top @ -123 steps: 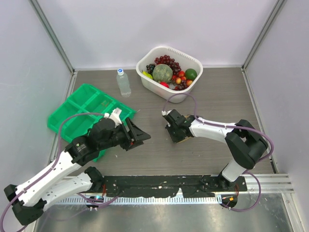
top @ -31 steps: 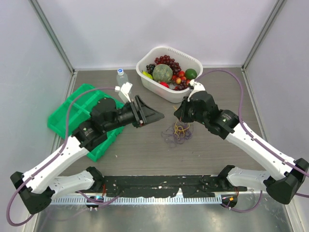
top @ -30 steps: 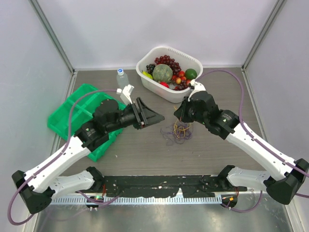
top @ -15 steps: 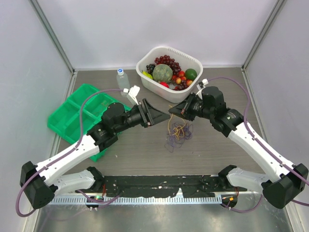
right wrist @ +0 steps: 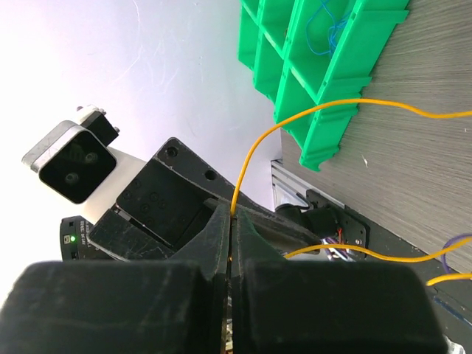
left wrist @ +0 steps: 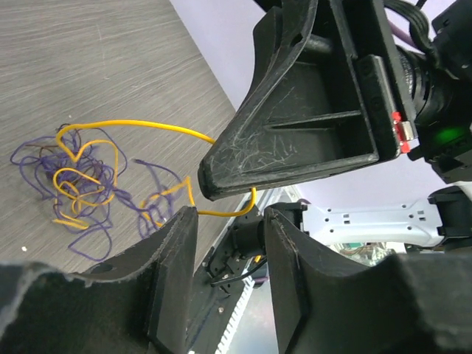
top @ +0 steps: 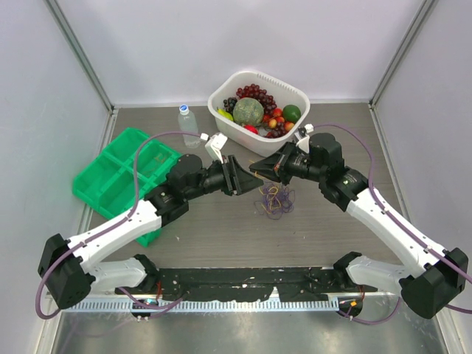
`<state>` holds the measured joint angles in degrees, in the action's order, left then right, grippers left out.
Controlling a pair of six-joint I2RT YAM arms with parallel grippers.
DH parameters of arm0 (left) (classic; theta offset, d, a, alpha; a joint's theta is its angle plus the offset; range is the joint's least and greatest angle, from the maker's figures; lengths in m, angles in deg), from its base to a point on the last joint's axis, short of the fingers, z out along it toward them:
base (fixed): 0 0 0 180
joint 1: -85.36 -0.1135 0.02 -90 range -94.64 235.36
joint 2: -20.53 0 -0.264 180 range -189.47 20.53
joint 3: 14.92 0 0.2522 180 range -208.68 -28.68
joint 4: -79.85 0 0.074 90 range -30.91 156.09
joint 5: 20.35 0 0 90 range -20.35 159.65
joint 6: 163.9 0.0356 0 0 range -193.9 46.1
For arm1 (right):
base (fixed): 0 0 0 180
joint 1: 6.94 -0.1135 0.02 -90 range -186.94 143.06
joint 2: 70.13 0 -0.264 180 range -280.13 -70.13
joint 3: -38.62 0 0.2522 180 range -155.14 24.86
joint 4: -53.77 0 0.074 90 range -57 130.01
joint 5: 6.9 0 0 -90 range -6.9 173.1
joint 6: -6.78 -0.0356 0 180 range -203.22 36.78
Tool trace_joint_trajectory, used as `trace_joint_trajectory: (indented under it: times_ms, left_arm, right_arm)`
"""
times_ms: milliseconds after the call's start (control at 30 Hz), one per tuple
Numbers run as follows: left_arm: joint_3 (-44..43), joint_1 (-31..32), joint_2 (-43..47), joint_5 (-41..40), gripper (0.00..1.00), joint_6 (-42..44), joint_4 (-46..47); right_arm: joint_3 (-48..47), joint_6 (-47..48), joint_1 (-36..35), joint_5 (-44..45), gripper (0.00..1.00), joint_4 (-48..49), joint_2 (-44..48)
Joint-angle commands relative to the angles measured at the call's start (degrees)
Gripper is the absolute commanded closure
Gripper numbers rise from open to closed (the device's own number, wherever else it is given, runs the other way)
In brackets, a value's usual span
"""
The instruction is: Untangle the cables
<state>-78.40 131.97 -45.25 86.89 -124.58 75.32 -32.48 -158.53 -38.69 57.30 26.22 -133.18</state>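
Top external view: both arms reach inward until their tips nearly meet above the table (top: 184,243). The cables (top: 275,200) lie in a loose purple and yellow bunch on the wood, just below and beyond the two tips.

My right gripper (top: 267,168) is closed tight on the yellow cable (left wrist: 147,126), which rises from the bunch in a long arc to its tip.

Left wrist view: a short slack loop of that yellow cable hangs under the right gripper (left wrist: 214,184). It crosses the mouth of my left gripper (left wrist: 225,221), running sideways from one finger to the other. The left jaws stand about half open and grip nothing. I cannot tell whether the loop sits between the pads or just ahead of them.

My left arm is the nearer one to this loop. I judge that a short push forward and a squeeze would take it.
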Motion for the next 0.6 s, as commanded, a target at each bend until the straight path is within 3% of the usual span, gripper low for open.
trace_joint_trajectory:
  times_ms: [0,200,267,367,567]
  left_arm:
    - [-2.9,0.2,0.9,-0.4,0.53,3.7,-1.8]
    - [-0.2,0.2,5.7,-4.2,0.37,5.2,-4.4]
    - [-0.1,0.2,6.0,-4.3,0.36,5.2,-3.4]
    - [-1.3,0.2,4.3,-3.1,0.36,5.0,-2.5]
    - [-2.2,0.2,0.4,-0.1,0.48,2.6,1.2]
  right_arm:
    - [0.0,-1.9,0.2,-1.4,0.99,4.2,0.7]
    - [0.2,-2.1,0.2,-1.5,0.99,4.6,0.5]
    - [0.2,-2.5,0.2,-1.9,0.99,5.1,0.0]
    - [0.2,-3.2,0.2,-2.4,0.99,6.0,-0.1]
    - [-0.2,-3.9,0.2,-2.4,0.99,6.6,-0.3]
